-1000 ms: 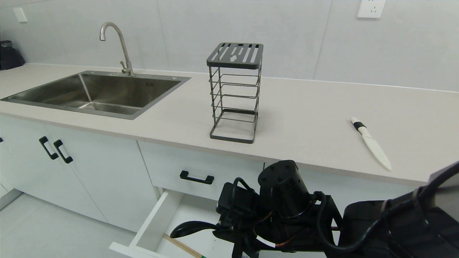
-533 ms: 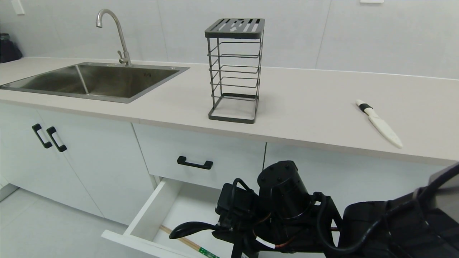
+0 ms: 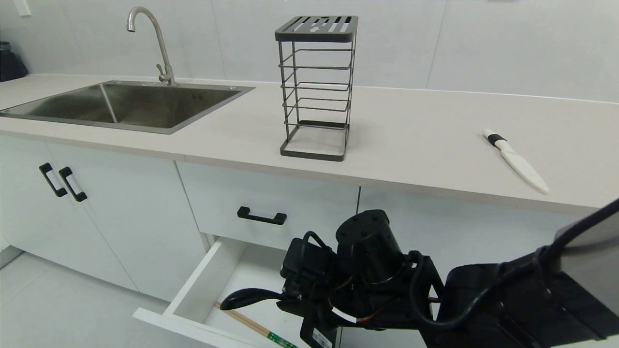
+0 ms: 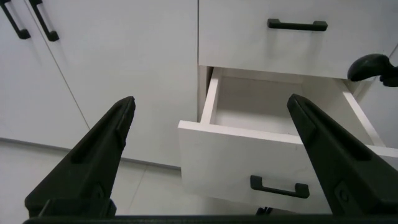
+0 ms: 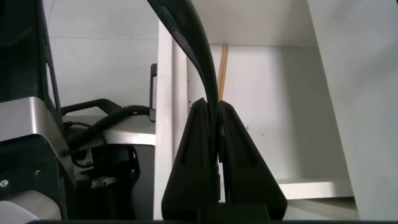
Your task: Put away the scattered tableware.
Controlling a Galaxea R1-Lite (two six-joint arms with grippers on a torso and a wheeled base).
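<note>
My right gripper (image 3: 291, 296) is shut on the handle of a black spoon (image 3: 243, 298), holding it level above the open lower drawer (image 3: 193, 288). In the right wrist view the curved black spoon handle (image 5: 186, 50) runs up from the closed right gripper (image 5: 219, 127), with the white drawer floor behind. My left gripper (image 4: 214, 165) stands open and holds nothing, facing the open drawer's front (image 4: 249, 158); the spoon's bowl (image 4: 371, 65) shows beyond it. A white knife with a black band (image 3: 515, 160) lies on the counter at the right.
A pair of wooden chopsticks (image 3: 247, 325) lies inside the drawer. A dark wire knife rack (image 3: 316, 87) stands mid-counter, with a steel sink (image 3: 125, 104) and tap to its left. A shut drawer with a black handle (image 3: 261, 217) sits above the open one.
The head camera has dropped, so the counter sits higher in the picture and more of the open drawer shows. The right gripper keeps its hold on the spoon, in much the same place.
</note>
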